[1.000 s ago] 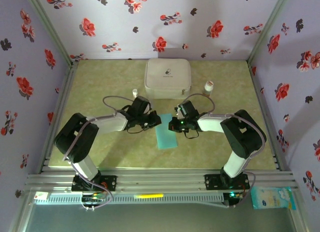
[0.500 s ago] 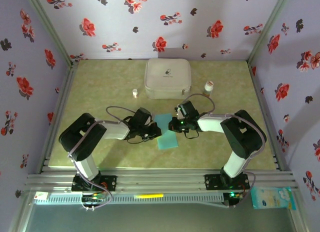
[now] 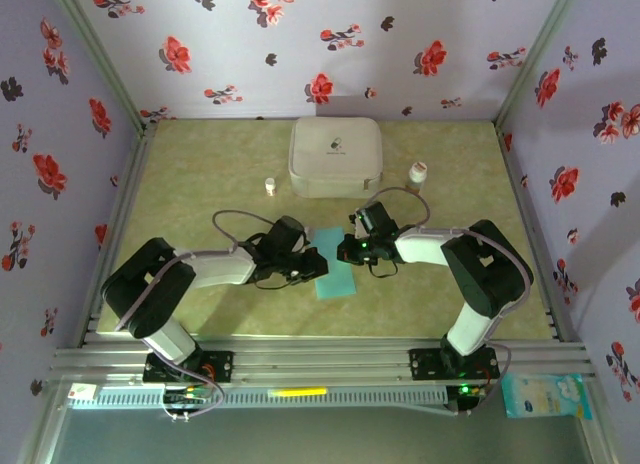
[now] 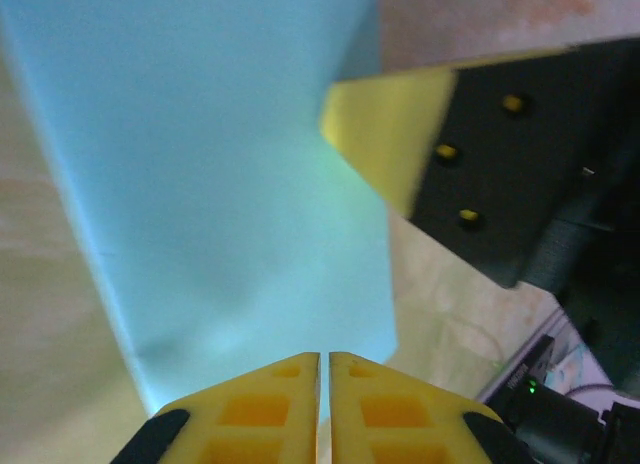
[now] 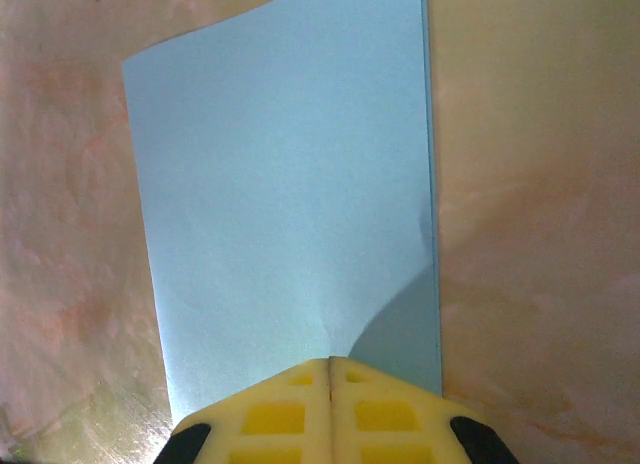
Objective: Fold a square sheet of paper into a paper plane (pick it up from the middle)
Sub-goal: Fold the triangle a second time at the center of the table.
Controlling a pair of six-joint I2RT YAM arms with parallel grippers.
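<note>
**Top view.** The square sheet of paper (image 3: 338, 280) lay at mid-frame on the table (image 3: 200, 174) as a narrow upright rectangle. It sat below the white case (image 3: 335, 156) and apart from it. The left gripper (image 3: 318, 265) sat at the sheet's left edge and the right gripper (image 3: 345, 252) at its upper right. A second earlier the left gripper had stood higher in the frame, beside the sheet's upper left corner. It had since travelled down that edge, while the right gripper had not moved. This probably means the first fold was being pressed flat, with one arm pinning the sheet and the other running the crease. If so, the plane was at an early stage, with no pointed nose formed yet.

**Left wrist view.** The paper filled the upper left and centre of the frame. The left fingers (image 4: 270, 409), at the bottom edge, were closed with only a hairline between them, and they overlapped the paper's near edge. Whether they nipped that edge or merely bore down on it could not be told. A yellow tip of the right gripper met the paper's right edge at upper right.

**Right wrist view.** The right fingers (image 5: 275, 416), at bottom centre, were fully closed and rested over the near end of the paper. A second layer showed along the paper's right side, which confirmed a fold. A shadowed patch at lower right suggested that the upper layer had not yet settled flat.
</note>
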